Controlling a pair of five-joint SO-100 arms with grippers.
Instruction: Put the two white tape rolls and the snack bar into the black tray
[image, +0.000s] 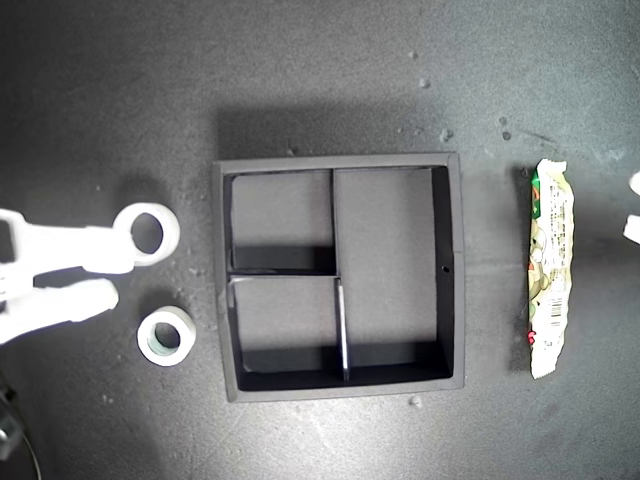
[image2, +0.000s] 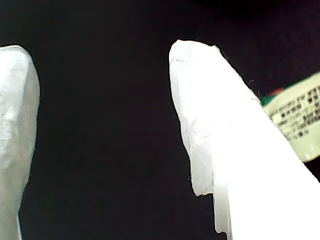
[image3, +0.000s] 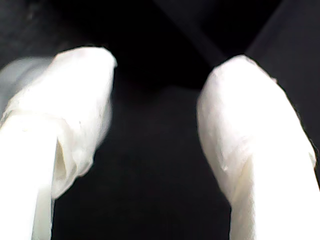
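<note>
The black tray (image: 340, 161) lies in the middle of the exterior view with all three compartments bare. At the exterior view's left, the all-white tape roll (image: 151, 233) lies against the tip of one finger of my second gripper (image: 112, 273), which is open with nothing between its fingers (image3: 75, 100). The tape roll with the grey-green core (image: 165, 336) rests just below that gripper, apart from it. The snack bar (image: 550, 270) lies lengthwise beside the tray at the exterior view's right. My first gripper (image: 634, 206) is open at that edge, close to the snack bar (image2: 295, 114).
Everything sits on a dark matte table (image: 330, 70) with small pale specks. A thin white divider edge (image: 342, 325) shows inside the tray. A metallic object (image: 10, 440) shows at the exterior view's lower left corner.
</note>
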